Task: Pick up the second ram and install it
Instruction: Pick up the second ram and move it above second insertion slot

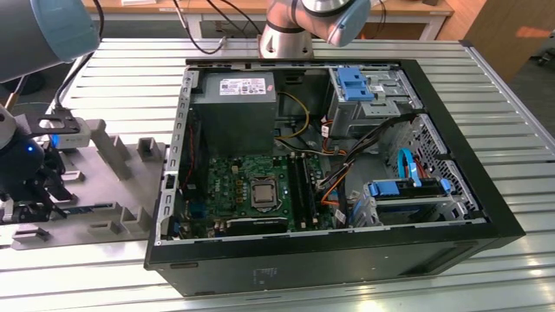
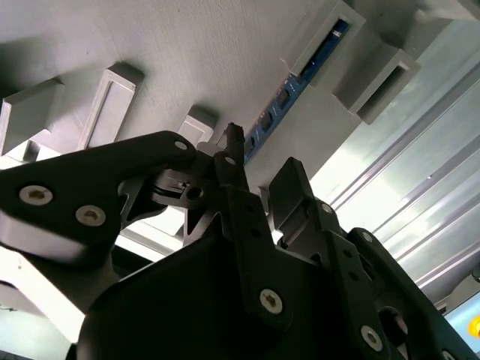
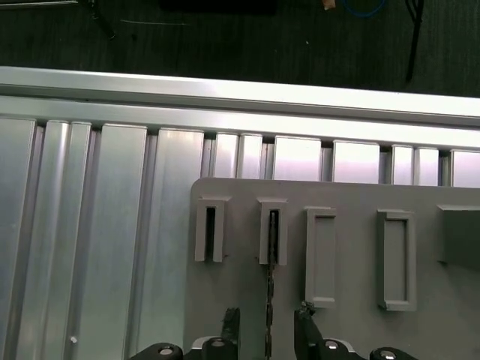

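Ribbed aluminium bench (image 1: 130,65), exterior view, logged from nine o'clock across to three.

- Nine o'clock edge: end effector (image 1: 36,198) hangs low over the grey tray (image 1: 97,188) of upright blocks.
- In the first wrist view, the second ram (image 3: 269,247) stands on edge in one of the tray's slotted blocks. Its thin dark edge runs out between the two fingers (image 3: 231,324).
- Fingers are parted and straddle the stick, with a sliver of tray showing on each side. Judged as not clamped and holding nothing.
- The second wrist view agrees: the ram's blue edge (image 2: 300,75) sits seated in the tray, and the fingertips (image 2: 289,180) are just short of it.
- Centre to three o'clock: the open computer case (image 1: 485,214) lies on its side, with the green motherboard (image 1: 234,188) exposed.
- The dark memory slots (image 1: 299,188) run twelve to six beside the processor. Cannot tell from here whether any slot is already filled.

Progress, as a judgement: approach and alignment over the stick look done. The grasp is not yet made, so the lift, the carry across to the case and the seating all remain. Early stage.
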